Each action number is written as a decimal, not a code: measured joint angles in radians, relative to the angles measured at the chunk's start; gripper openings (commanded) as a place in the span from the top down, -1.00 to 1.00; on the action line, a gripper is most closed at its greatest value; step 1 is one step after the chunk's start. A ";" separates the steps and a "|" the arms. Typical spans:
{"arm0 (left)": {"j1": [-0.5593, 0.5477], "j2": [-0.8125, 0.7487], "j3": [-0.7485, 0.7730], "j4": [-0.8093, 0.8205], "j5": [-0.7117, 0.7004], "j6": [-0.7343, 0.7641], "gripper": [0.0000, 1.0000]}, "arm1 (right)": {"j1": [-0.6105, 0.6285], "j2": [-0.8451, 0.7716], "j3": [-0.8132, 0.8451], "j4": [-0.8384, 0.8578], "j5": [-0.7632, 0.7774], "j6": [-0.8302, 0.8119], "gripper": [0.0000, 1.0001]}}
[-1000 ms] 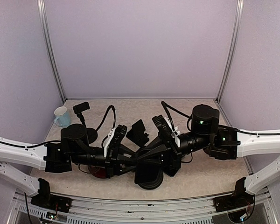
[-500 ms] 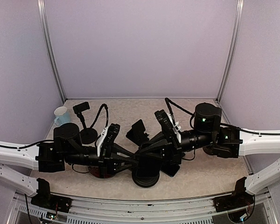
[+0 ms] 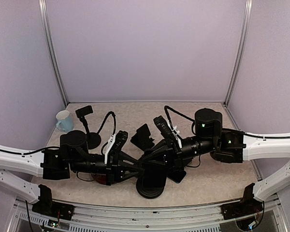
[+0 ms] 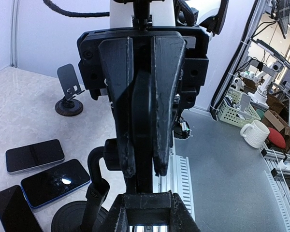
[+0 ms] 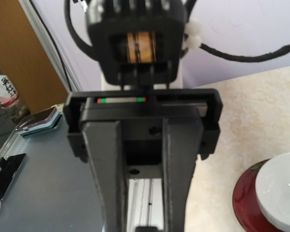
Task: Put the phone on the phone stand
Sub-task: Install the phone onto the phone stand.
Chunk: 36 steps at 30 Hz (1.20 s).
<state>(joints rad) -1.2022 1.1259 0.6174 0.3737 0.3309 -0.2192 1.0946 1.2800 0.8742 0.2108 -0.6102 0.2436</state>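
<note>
- both arms are stretched in well above the table [image 3: 217,186] and meet nose to nose in the middle, so each wrist cam mostly gets a face full of the other arm's claw
- left gripper [image 3: 137,169]: seen head-on from the right wrist cam, its fingers [image 5: 104,169] sit clearly apart with a plain gap between them. a black part shows low in that gap, though the very tips run off the bottom edge
- right gripper [image 3: 154,163]: head-on from the left wrist cam, its fingers [image 4: 118,111] are drawn right together with only a narrow dark strip between. honestly can't tell if that's something thin pinched in there or just the pads meeting
- phones [image 4: 55,178]: three of them lying flat on the table side by side, down under the arms, none on a stand
- round-based stand [image 3: 150,187] sits right below where the claws meet, just beside the phones
- small folding stand [image 3: 144,136] is a bit further back, and the tall stand [image 3: 83,110] is at back left near a pale mug [image 3: 64,121]
- red bowl [image 5: 246,200] sits under the left arm
</note>
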 measured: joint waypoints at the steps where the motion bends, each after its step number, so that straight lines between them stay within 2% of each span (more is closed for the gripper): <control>1: 0.000 0.003 0.000 0.003 0.000 -0.002 1.00 | 0.000 0.001 0.000 0.000 0.000 0.004 1.00; 4: 0.000 0.013 0.000 0.014 0.000 -0.004 0.96 | 0.000 0.003 0.000 0.000 0.000 0.012 1.00; 13: 0.002 0.043 0.000 0.032 0.001 -0.008 0.50 | -0.007 0.018 0.000 -0.006 -0.009 0.016 1.00; 19: 0.009 0.050 -0.002 0.064 0.022 -0.012 -0.05 | -0.011 0.032 0.002 -0.035 -0.014 0.015 1.00; 25: 0.021 0.050 -0.003 0.100 0.042 -0.016 -0.46 | -0.018 0.041 0.003 -0.069 0.002 0.011 1.00; 31: 0.027 0.045 -0.005 0.135 0.054 -0.016 -0.62 | -0.019 0.047 0.018 -0.087 0.024 0.008 1.00; 36: 0.031 0.033 -0.017 0.147 0.055 -0.017 -0.67 | -0.019 0.054 0.028 -0.094 0.032 0.006 0.65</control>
<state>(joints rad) -1.1713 1.1587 0.6003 0.5209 0.3862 -0.2363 1.0760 1.3338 0.9024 0.1169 -0.5785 0.2497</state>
